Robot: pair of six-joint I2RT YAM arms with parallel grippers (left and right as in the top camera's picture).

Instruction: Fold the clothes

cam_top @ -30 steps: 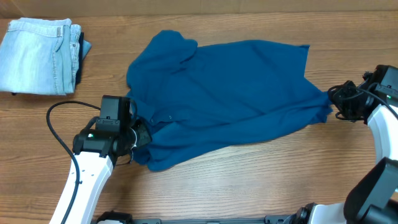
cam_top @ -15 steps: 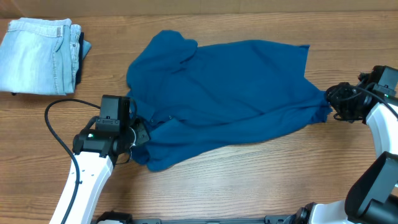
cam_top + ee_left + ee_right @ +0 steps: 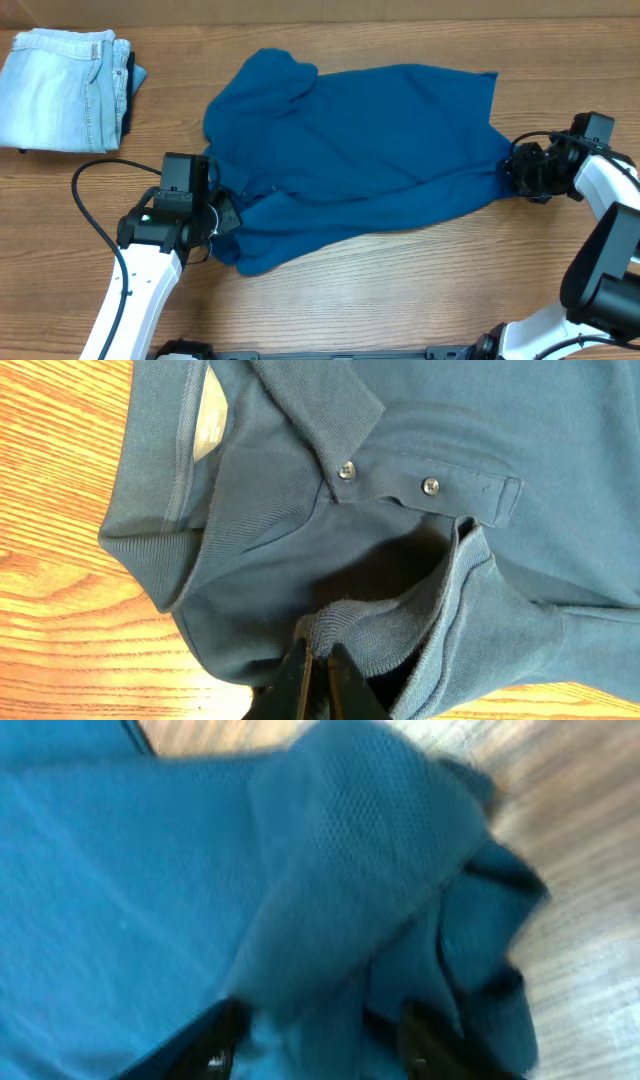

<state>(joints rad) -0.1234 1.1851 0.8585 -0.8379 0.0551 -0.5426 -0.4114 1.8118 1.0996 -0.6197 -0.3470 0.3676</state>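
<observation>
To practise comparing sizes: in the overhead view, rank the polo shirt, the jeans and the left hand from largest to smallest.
1. polo shirt
2. jeans
3. left hand, clearly the smallest

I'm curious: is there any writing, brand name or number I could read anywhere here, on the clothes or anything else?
No text can be read in any view.
Pale neck label inside the collar of the polo shirt: seen at a slant, nothing legible on it.
Folded jeans: no readable tag or print shows.
</observation>
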